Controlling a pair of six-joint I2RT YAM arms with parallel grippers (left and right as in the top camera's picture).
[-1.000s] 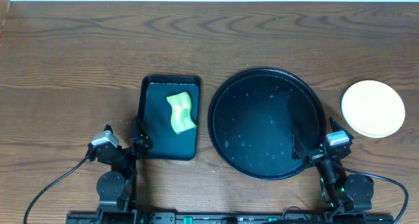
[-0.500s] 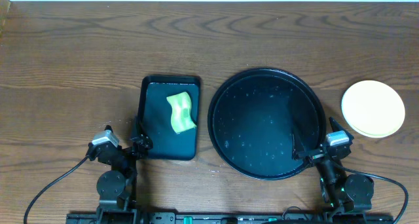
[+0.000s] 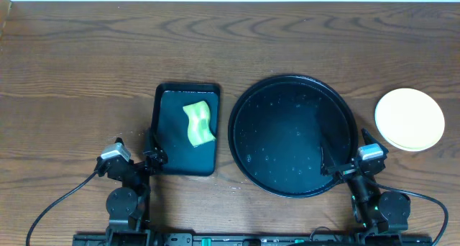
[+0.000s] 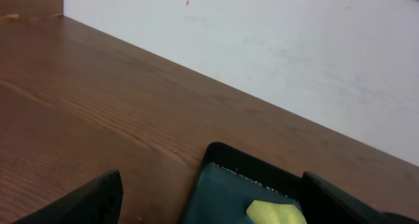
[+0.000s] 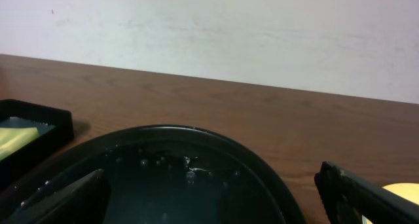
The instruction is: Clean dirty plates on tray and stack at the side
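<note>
1. Overhead: plates (image 3: pixel 410 119) are sitting stacked on the bench (image 3: pixel 86 59), right of the wet tray (image 3: pixel 287 142); a careless right-arm swing risks toppling them.
2. Left wrist: left fingers (image 4: pixel 85 201) are hanging spread, empty, at the teal tray (image 4: pixel 226 188); they are well above its rim.
3. Right wrist: right fingers (image 5: pixel 59 198) are hanging spread, empty, over the tray rim; no snag risk.

We count two trays: one round black tray (image 3: pixel 280 131) and one smaller teal tray (image 3: pixel 172 147). In the teal tray there is one sponge (image 3: pixel 200 124), yellow-green. At the right side we see one pile of plates (image 3: pixel 410 119). Only the top one, pale yellow, shows fully, so we cannot tell how many are in the pile. We count two grippers, the left gripper (image 4: pixel 216 207) and the right gripper (image 5: pixel 216 201), each with two fingers. There is one table (image 3: pixel 72 73).
</note>
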